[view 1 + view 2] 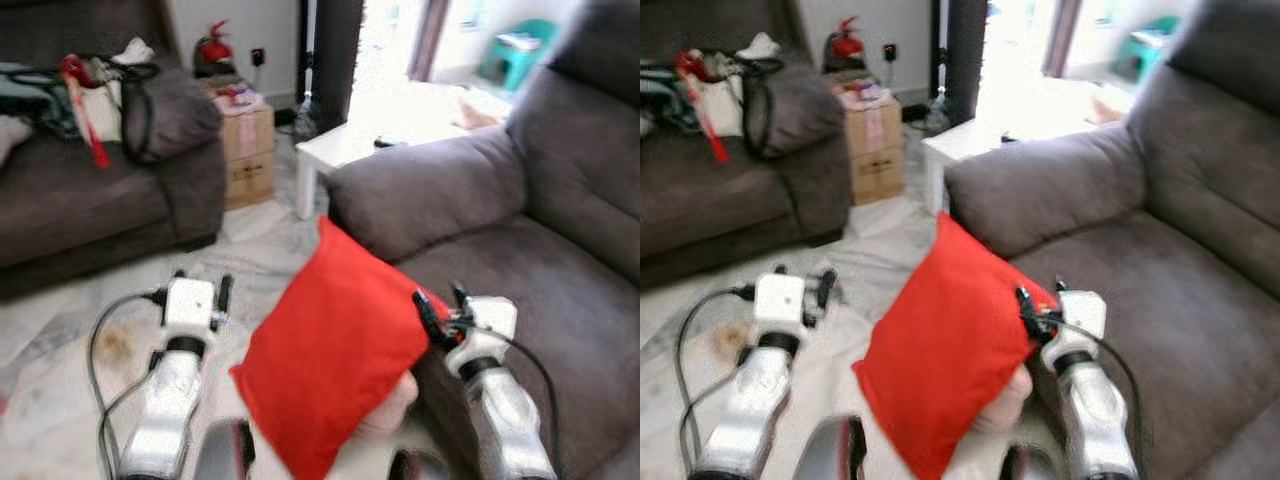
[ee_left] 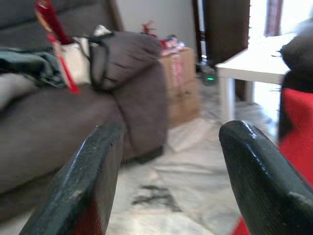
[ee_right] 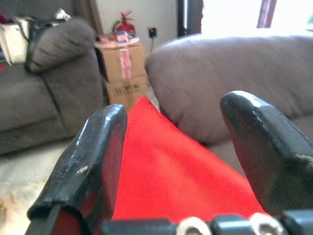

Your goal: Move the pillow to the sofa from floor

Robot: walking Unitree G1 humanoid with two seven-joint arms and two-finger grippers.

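A red pillow (image 1: 335, 350) hangs tilted off the floor, just in front of the grey sofa (image 1: 520, 270) on the right and below its armrest (image 1: 430, 190). My right gripper (image 1: 440, 305) is at the pillow's right corner, open, with one black finger on each side, by the front of the sofa seat. In the right wrist view the red pillow (image 3: 171, 171) runs between the two fingers. A pale rounded shape (image 1: 395, 400) shows under the pillow's lower edge; I cannot tell what it is. My left gripper (image 1: 203, 290) is open and empty, left of the pillow above the floor.
A second grey sofa (image 1: 80, 200) on the left carries bags (image 1: 100, 100) and clothes. A cardboard box (image 1: 248, 150) and a red fire extinguisher (image 1: 213, 45) stand at the back wall. A white low table (image 1: 350, 145) stands behind the armrest. Pale tiled floor (image 1: 260, 250) lies between.
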